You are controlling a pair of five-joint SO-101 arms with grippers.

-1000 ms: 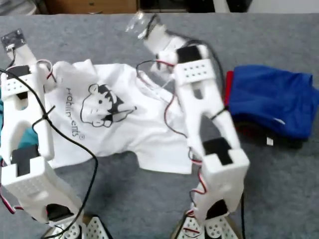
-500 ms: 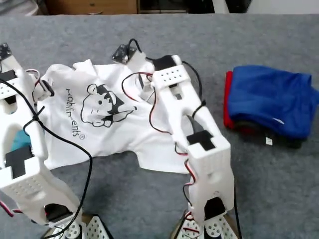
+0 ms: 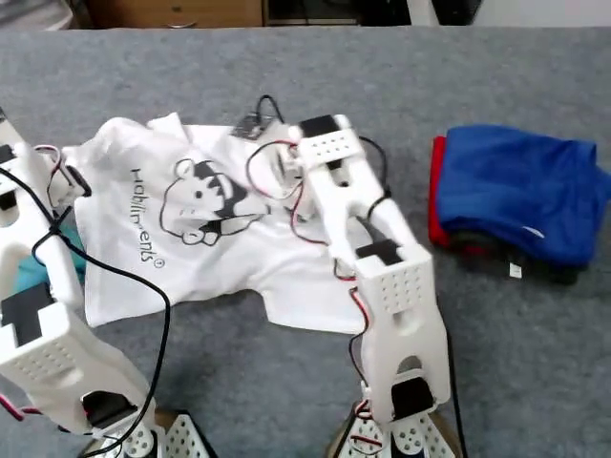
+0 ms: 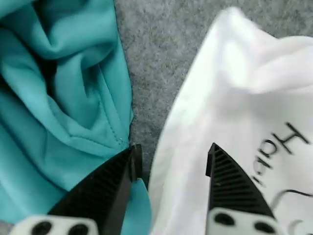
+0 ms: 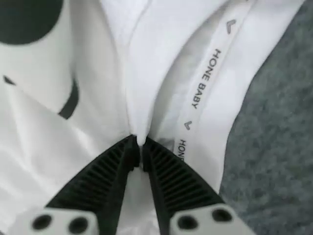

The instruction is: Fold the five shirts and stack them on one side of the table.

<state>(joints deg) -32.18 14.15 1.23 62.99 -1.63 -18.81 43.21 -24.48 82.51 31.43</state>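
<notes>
Lying flat near the table's [image 3: 477,76] left edge, the white shirt [image 3: 191,239] is light and limp, so the right gripper [image 5: 139,147] clenches a fold, seemingly at the collar, while the released left gripper [image 4: 173,149] straddles its edge.

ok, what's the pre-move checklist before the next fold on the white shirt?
1. Right jaws gripping the white shirt: ok. They are shut on a pinch of fabric near the collar.
2. Left jaws gripping: not ok. They are open, straddling the shirt's edge.
3. Teal shirt clear of the left jaws: not ok. It lies right at one jaw and could get caught on closing.
4. White shirt spread out: ok. It is print side up, with some wrinkling at the hem.
5. Folded stack out of the way: ok. It has blue on top and lies apart from the white shirt.
</notes>
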